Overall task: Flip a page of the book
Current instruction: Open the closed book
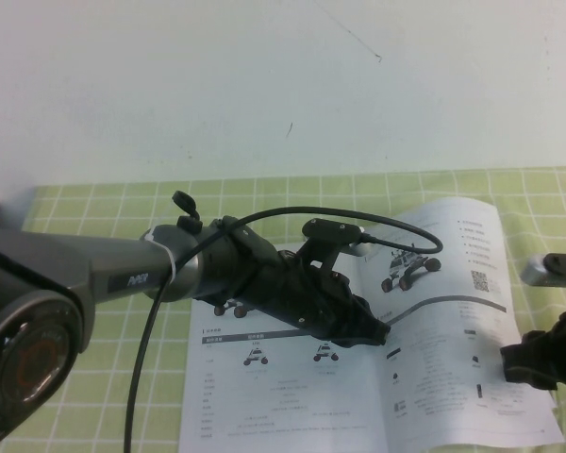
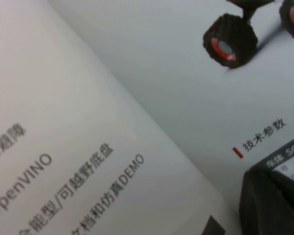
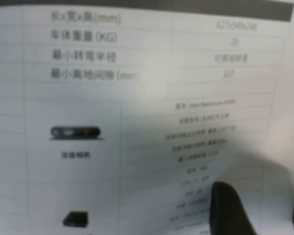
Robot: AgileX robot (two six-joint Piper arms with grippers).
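The book (image 1: pixel 377 359) lies open on the checked cloth (image 1: pixel 104 311), toward its right edge. My left claw (image 1: pixel 382 332) presses near the fold (grip unclear); my right claw (image 1: pixel 524 363), part open, sits at the right page's outer edge.

A plain white wall (image 1: pixel 283 85) rises behind a green checked tablecloth (image 1: pixel 123 203).
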